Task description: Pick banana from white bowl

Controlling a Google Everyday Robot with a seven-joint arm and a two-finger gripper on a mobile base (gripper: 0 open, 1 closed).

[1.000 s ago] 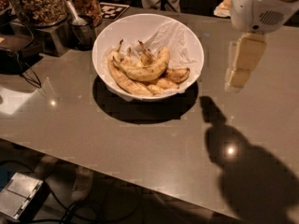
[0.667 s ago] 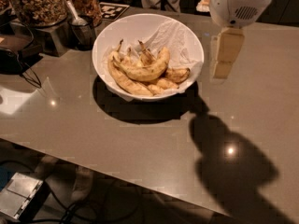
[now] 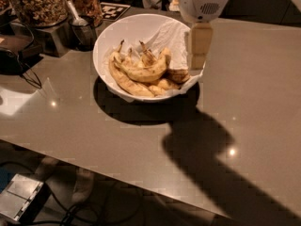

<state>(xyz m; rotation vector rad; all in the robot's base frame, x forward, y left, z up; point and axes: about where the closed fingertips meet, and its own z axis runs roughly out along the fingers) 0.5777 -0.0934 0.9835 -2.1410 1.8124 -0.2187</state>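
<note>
The gripper [image 3: 197, 60] hangs over the rim of the white bowl [image 3: 104, 41] on the tabletop [image 3: 254, 102], and I cannot tell whether its jaws are apart or together, while the banana [image 3: 143, 72] lies near and below the jaws, deeper inside the bowl, atop other bananas [image 3: 126, 83].

Item one: you have one counter [image 3: 94, 126], carrying one white bowl [image 3: 106, 46]. One claw [image 3: 198, 60] hangs at the bowl's 3 o'clock rim.

Inside the bowl you can count one banana [image 3: 143, 73], plump and strongly curved, on top, and one slimmer banana [image 3: 126, 81] at its 8 o'clock. At least two further bananas [image 3: 171, 79] lie at 4 o'clock; overlap prevents an exact total.

At the bowl's 10 o'clock, note two glass jars [image 3: 37, 4] and one metal cup [image 3: 84, 32] holding one spoon [image 3: 73, 13]. At 11 o'clock is one printed marker tag [image 3: 115, 9].
</note>
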